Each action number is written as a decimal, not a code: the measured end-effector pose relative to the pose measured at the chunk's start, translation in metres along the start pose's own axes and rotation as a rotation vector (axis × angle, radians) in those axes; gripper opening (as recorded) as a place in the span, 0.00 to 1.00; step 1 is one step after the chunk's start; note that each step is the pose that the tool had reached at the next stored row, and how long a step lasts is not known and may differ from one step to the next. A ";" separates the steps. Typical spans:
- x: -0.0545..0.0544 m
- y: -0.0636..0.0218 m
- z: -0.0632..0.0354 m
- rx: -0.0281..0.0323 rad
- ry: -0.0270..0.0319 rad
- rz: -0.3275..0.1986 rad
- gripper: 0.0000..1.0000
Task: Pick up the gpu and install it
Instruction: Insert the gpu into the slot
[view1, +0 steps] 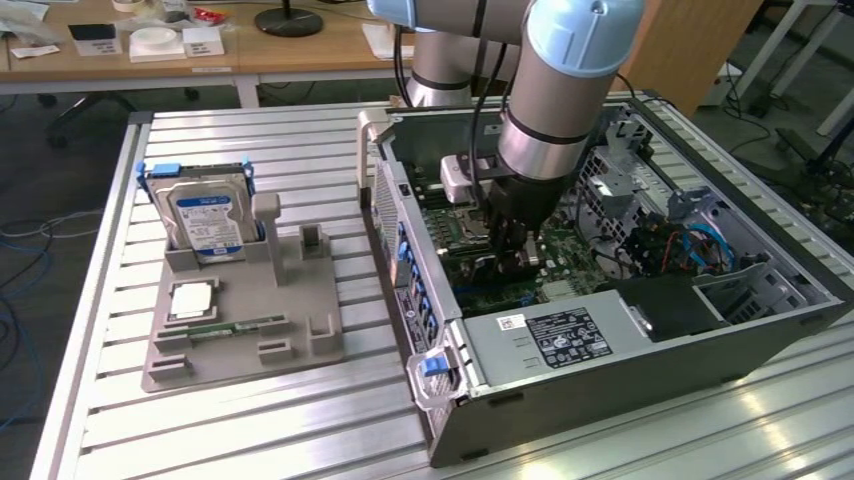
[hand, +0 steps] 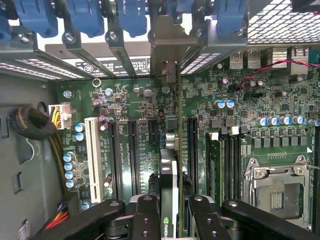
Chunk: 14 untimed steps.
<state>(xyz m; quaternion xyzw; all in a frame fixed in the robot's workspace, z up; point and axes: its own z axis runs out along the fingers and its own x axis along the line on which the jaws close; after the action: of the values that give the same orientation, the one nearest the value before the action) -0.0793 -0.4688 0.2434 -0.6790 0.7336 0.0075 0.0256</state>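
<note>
The arm reaches down into the open computer case (view1: 641, 385), which lies on its side on the slatted metal surface (view1: 267, 430). The gripper (view1: 514, 255) hangs low inside the case, over the motherboard (hand: 130, 100).

In the wrist view the dark fingers (hand: 147, 217) pinch the gpu (hand: 169, 185) between them. The card is seen edge-on, standing upright on the board among the long black expansion slots. Its silver end bracket (hand: 167, 47) lines up with the slotted rear wall of the case, under the row of blue retaining clips (hand: 85, 17). Whether the card's lower edge is fully seated in a slot cannot be told.

Also inside the case, an empty processor socket (hand: 277, 192) sits to one side of the card and a white slot (hand: 91, 150) to the other.

Outside the case, on the exterior view's left, a grey holder (view1: 307, 310) rests on the surface. It carries an upright hard drive (view1: 207, 215) with a blue label and a narrow green RAM stick (view1: 240, 327).
</note>
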 end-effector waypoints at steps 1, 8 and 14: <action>0.000 0.0000 0.0000 0.0000 0.0001 0.000 0.27; 0.000 0.0001 0.0024 0.0005 0.0007 0.000 0.27; 0.000 0.0001 0.0029 0.0007 0.0000 0.000 0.27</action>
<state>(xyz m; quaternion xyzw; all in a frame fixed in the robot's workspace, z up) -0.0793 -0.4688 0.2405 -0.6790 0.7336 0.0072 0.0258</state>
